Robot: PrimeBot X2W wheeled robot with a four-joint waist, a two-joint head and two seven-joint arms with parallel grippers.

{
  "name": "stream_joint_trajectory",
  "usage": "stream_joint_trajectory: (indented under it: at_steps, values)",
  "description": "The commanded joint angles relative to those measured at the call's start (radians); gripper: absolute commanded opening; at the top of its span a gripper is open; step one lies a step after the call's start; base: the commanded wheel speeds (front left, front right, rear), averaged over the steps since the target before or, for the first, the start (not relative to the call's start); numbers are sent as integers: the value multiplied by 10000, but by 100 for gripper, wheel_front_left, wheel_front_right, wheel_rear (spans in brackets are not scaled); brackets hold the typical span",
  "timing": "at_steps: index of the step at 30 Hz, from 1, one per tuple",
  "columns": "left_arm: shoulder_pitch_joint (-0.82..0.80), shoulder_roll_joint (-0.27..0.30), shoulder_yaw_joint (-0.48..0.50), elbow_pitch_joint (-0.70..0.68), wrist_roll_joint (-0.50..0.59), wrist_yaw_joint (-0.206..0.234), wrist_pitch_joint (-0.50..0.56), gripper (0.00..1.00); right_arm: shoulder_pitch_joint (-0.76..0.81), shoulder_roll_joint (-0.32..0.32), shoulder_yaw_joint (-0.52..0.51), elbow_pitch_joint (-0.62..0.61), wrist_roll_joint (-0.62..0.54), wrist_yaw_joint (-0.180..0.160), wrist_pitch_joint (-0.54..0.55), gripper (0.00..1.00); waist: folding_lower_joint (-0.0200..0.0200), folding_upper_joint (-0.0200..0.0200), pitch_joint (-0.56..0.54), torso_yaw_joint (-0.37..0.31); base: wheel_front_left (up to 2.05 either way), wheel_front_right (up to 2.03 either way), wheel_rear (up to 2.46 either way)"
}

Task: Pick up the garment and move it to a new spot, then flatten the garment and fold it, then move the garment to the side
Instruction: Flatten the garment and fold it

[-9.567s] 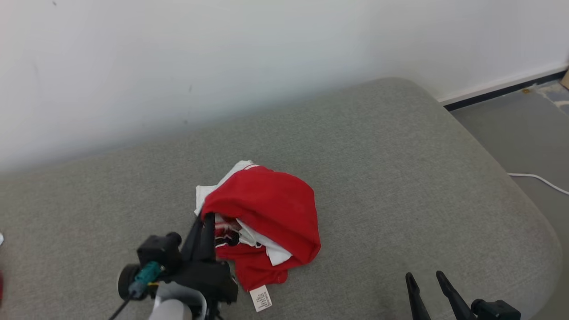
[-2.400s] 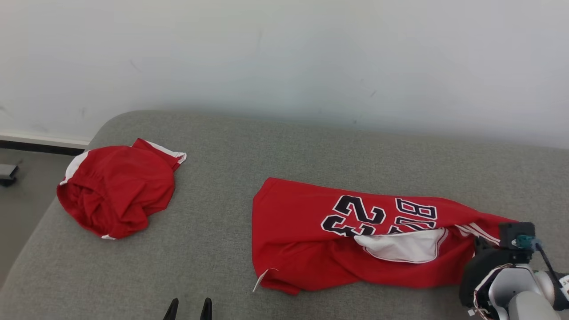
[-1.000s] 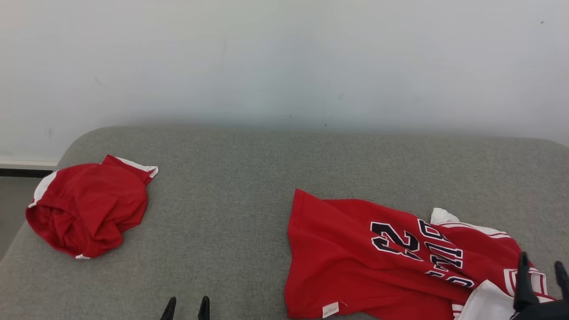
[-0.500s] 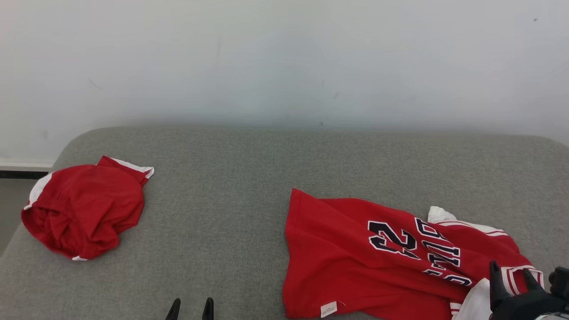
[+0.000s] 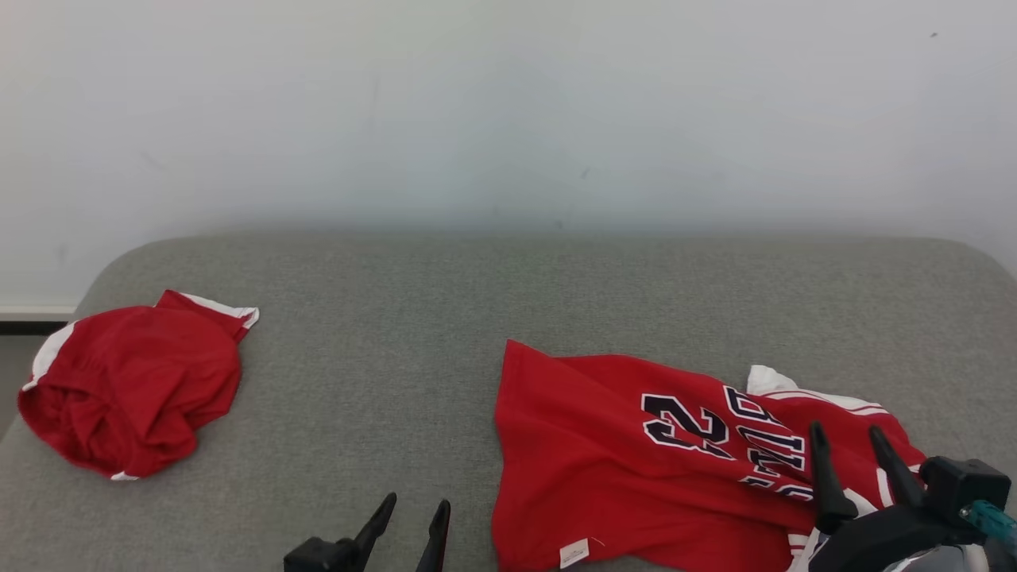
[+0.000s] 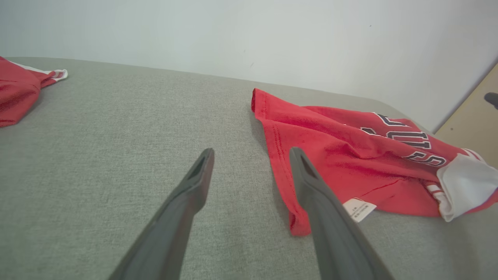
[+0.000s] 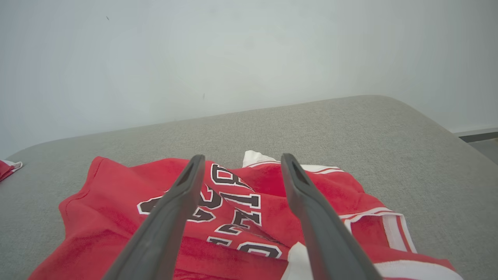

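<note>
Red jersey (image 5: 620, 469), navy-and-white numerals up, rumpled, lying on grey cushion (image 5: 413, 318)

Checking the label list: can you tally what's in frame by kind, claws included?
Red clothes: 2, the jersey and the crumpled garment
Claws: 2, the left claw and the right claw, both open
Grey cushion: 1
Total: 5
</note>
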Motion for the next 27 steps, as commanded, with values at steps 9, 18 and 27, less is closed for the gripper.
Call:
stream_joint_trajectory:
  at_steps: [9, 18, 27]
  values:
    - [-1989, -43, 150, 1900, -407, 127, 384, 100, 330, -6, 1682, -1037, -397, -22, -475, 100, 0, 0, 255, -1812, 0, 0, 0]
    - [-3708, -108, 669, 3738, -1055, 309, 1026, 100, 730, -7, 3140, -1528, -828, -22, -631, 100, 0, 0, 960, -3328, 0, 0, 0]
    - [-5372, 289, 939, 5085, -1092, 1026, 2124, 100, 481, -4, 3527, -1515, -604, -22, -663, 100, 0, 0, 1841, -4094, 0, 0, 0]
